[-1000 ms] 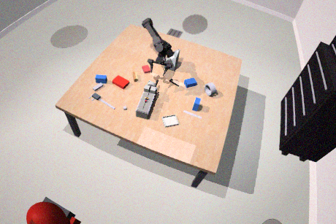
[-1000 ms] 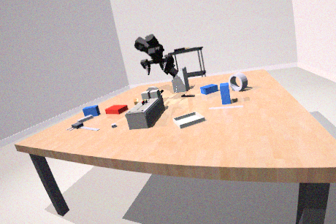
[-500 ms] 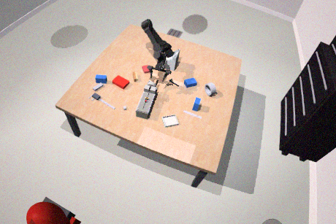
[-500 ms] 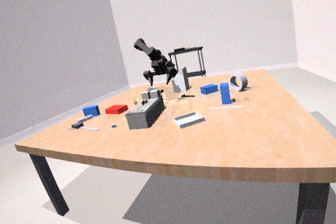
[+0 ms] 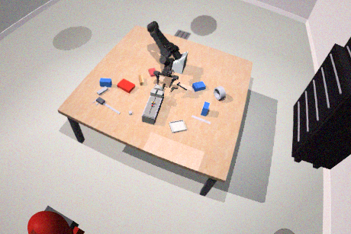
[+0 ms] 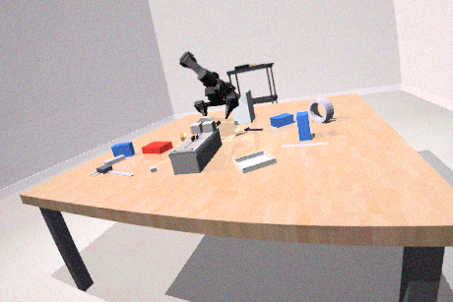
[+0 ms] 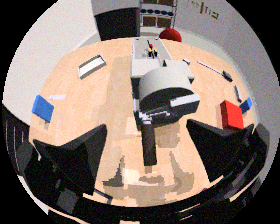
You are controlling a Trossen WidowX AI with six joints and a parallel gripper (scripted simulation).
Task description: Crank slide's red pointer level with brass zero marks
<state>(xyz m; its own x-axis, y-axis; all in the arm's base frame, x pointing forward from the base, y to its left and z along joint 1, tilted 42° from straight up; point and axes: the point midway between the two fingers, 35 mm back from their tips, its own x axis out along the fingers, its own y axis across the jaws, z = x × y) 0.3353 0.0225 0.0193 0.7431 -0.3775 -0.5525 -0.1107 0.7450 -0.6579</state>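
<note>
Top view: the grey machine lies near the middle of the wooden table, with bare wood between it and the near edge. The open gripper is by the machine's crank end, nothing held in it. A pale upright panel stands close beside the arm, leaving little room on that side. A red rounded object shows on the floor, outside the exterior view

Exterior view: here the height reads better, with the fingers above the tabletop and spread apart. A shallow white tray sits beside the machine, a strip of wood between them; the red block lies on its other side

Wrist view: only this one shows the dark handle clearly, between the fingers but apart from both. Beyond the crank's rounded grey part, the red pointer appears just past the two brass marks, farther from the gripper; exact level I cannot tell
</note>
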